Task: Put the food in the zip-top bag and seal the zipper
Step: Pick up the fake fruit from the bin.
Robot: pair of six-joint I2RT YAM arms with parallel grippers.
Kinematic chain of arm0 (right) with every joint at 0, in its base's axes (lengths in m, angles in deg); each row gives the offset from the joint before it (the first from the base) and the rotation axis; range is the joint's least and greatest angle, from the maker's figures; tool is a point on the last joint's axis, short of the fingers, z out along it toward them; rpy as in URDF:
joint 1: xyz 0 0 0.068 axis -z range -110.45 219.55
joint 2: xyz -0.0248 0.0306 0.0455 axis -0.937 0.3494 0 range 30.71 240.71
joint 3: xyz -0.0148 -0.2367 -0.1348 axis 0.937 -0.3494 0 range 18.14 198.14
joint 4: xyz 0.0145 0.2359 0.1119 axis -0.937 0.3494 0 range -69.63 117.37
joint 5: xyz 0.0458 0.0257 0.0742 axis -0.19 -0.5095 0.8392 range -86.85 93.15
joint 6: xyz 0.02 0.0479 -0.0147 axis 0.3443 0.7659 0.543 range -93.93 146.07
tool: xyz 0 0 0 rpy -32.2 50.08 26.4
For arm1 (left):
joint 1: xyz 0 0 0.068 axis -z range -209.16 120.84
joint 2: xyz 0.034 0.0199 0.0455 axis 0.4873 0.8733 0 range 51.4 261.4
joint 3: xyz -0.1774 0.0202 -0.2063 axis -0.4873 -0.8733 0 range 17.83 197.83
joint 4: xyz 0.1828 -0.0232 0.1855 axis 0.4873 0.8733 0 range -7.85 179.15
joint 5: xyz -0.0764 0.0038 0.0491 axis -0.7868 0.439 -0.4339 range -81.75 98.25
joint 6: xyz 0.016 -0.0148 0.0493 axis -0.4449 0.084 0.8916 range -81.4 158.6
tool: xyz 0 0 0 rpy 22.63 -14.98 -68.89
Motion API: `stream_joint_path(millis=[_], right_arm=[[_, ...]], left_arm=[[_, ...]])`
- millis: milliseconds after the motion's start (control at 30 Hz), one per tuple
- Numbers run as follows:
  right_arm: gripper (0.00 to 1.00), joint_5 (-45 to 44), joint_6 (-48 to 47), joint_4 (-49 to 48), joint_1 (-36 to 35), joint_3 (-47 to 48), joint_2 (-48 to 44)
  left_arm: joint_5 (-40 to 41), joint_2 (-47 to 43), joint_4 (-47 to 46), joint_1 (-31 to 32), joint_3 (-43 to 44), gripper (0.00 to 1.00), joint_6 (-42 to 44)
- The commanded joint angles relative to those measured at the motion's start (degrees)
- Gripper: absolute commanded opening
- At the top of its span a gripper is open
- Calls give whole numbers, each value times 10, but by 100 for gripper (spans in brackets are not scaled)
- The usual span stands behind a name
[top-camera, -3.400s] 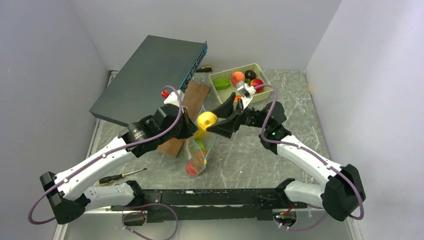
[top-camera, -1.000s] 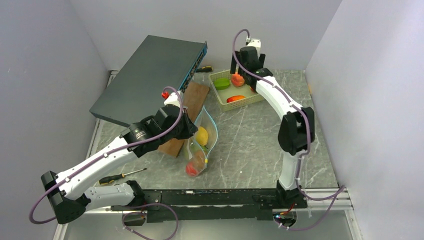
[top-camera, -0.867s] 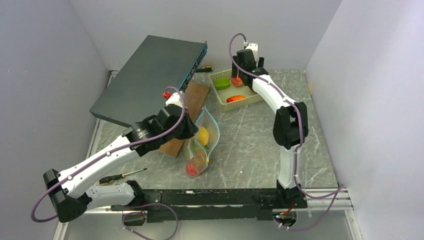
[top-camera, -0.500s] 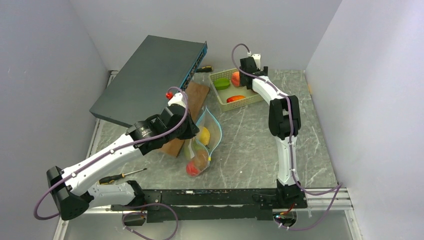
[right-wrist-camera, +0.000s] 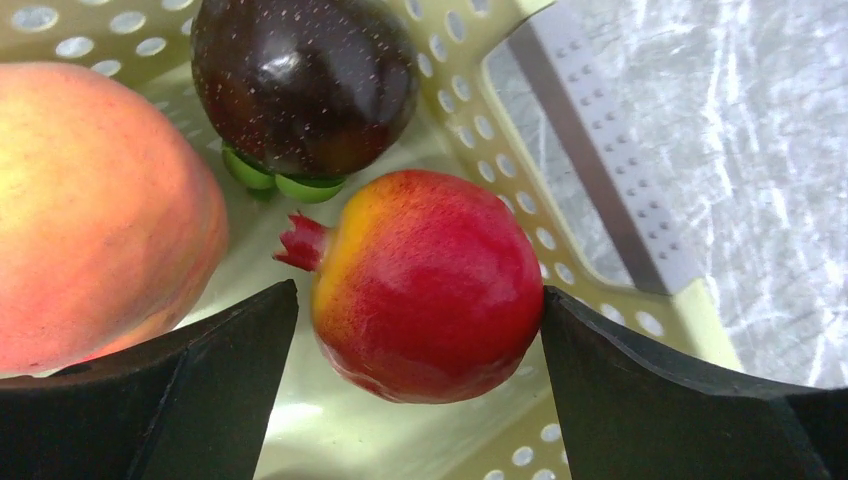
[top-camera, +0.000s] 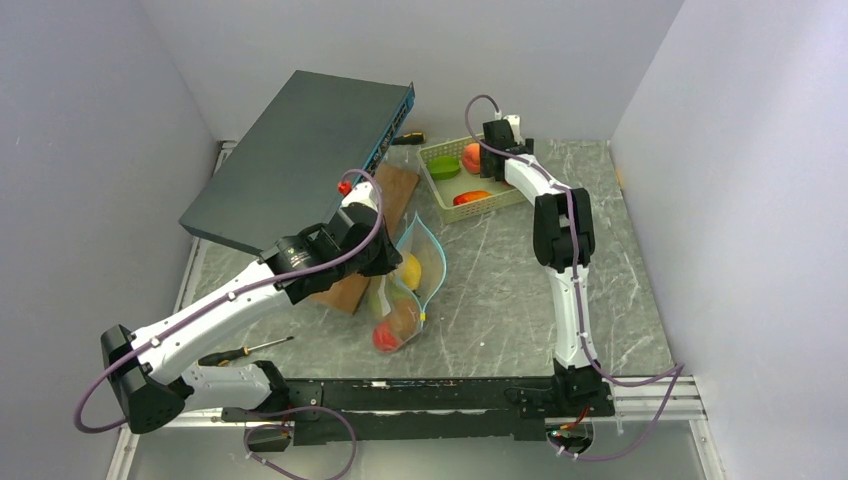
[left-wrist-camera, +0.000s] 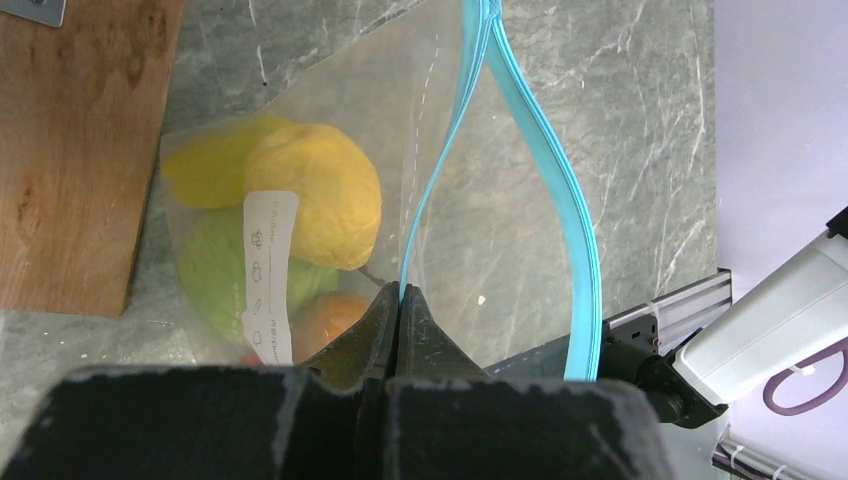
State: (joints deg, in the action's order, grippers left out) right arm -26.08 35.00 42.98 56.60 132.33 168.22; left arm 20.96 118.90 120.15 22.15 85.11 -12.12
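Note:
The clear zip-top bag [top-camera: 408, 292] lies in the middle of the table with its mouth open. My left gripper [left-wrist-camera: 400, 295] is shut on one side of the teal zipper [left-wrist-camera: 445, 170] and holds it up. Inside the bag are a yellow fruit [left-wrist-camera: 315, 195], a light green one [left-wrist-camera: 215, 270] and an orange one [left-wrist-camera: 330, 315]. My right gripper [right-wrist-camera: 420, 290] is open inside the pale green basket [right-wrist-camera: 480, 140]. Its fingers [right-wrist-camera: 200, 370] stand either side of a red pomegranate [right-wrist-camera: 430, 285]. A dark purple fruit [right-wrist-camera: 305, 85] and a peach [right-wrist-camera: 95, 215] lie beside it.
The basket [top-camera: 505, 197] at the back also holds a green piece [top-camera: 443, 166] and an orange-red piece [top-camera: 472, 197]. A dark grey box [top-camera: 300, 155] leans at the back left over a wooden board [top-camera: 388, 192]. A screwdriver [top-camera: 240, 352] lies near the front left.
My right arm has swung from over the bag, leaving the yellow fruit in it, back to the basket and come down round the pomegranate. My left gripper shifted the bag's mouth slightly right.

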Motion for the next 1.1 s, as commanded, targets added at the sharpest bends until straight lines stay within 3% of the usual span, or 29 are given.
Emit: stream_joint_path(millis=[0,233,367,700,800,933,1067], right_arm=[[89,42,-1,-17,6,27,9],[63,89,-1,-4,5,23,-24],[43,113,4,2,5,1,-75],[6,248,69,-53,-1,-172,-279],[0,336,122,-136,0,-276,-361],[0,456,195,-258,-2,-386,-459],[0,492,248,-342,-19,-473,-553]], left_arm=[[-8,3,0,1,24,0,-5],[-6,-2,2,1,17,0,-9],[-8,-8,-4,1,6,0,-12],[-4,-23,-13,1,-7,0,-7],[-4,-24,-20,2,-11,0,-4],[-8,-26,-24,1,-10,0,-3],[-2,-29,-22,1,-5,0,0]])
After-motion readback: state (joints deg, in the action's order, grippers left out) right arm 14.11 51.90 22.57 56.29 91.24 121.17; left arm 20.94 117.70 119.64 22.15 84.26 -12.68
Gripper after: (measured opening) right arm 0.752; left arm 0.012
